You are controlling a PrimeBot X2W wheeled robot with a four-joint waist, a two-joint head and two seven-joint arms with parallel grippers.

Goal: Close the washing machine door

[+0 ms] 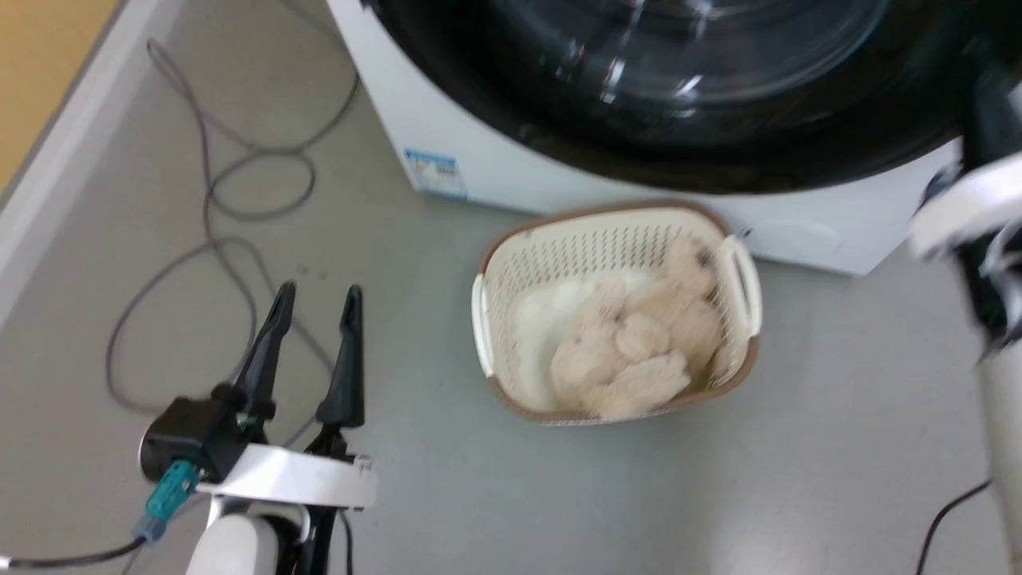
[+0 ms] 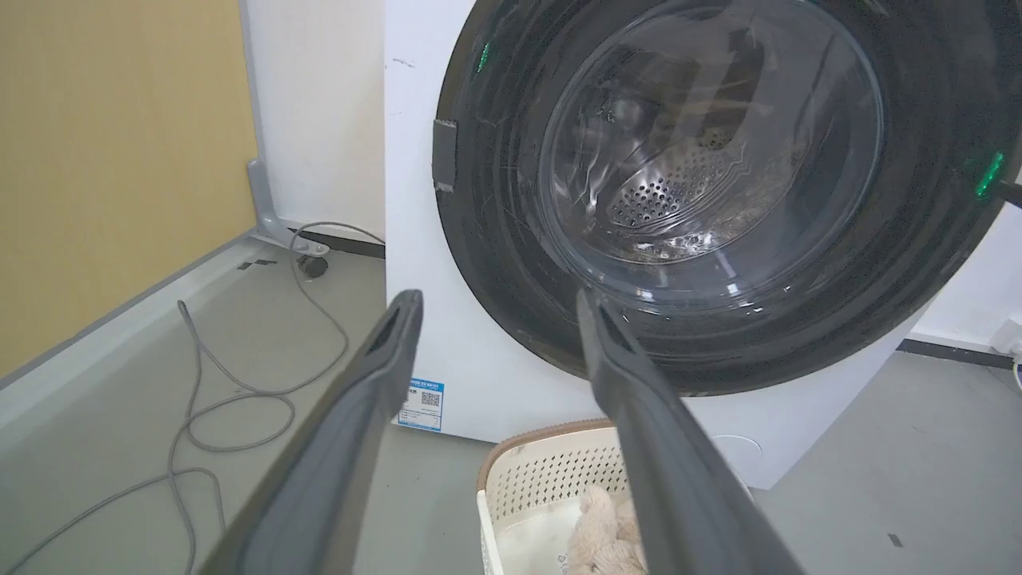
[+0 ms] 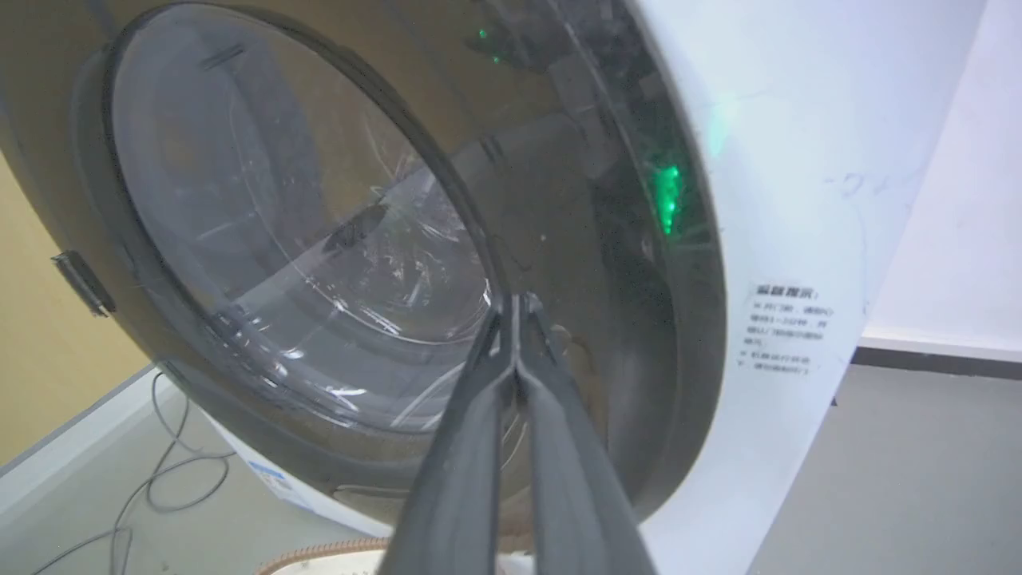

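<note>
The washing machine door [image 1: 679, 104] is a large round black ring with a bulging glass window. It stands ajar at the front of the white washing machine [image 1: 511, 172]. In the right wrist view my right gripper [image 3: 515, 299] is shut with nothing in it. Its tips are at the door [image 3: 319, 239] where the glass meets the black ring, and I cannot tell whether they touch. My left gripper [image 1: 319, 299] hangs open and empty over the floor, well left of the machine. In its own view the left gripper [image 2: 495, 303] faces the door [image 2: 703, 160] from a distance.
A cream perforated basket [image 1: 607, 212] holding a beige plush toy [image 1: 631, 351] stands on the floor just in front of the machine. Grey cables [image 1: 215, 208] loop over the floor at the left, near a grey baseboard [image 1: 48, 176]. My right arm's white wrist [image 1: 966, 204] is blurred at the right edge.
</note>
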